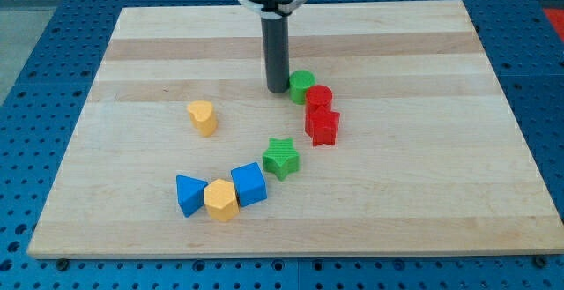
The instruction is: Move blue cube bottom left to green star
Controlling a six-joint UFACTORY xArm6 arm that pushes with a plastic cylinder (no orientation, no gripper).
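Observation:
The blue cube sits low on the wooden board, left of centre. The green star lies just up and right of it, close to its top right corner. A yellow hexagonal block touches the cube's left side, and a blue triangular block sits left of that. My tip is far above them, in the board's upper middle, right beside a green round block. It touches neither the blue cube nor the star.
A red round block and a red star-shaped block sit below and right of the green round block. A yellow heart-like block stands alone at the left. The board lies on a blue perforated table.

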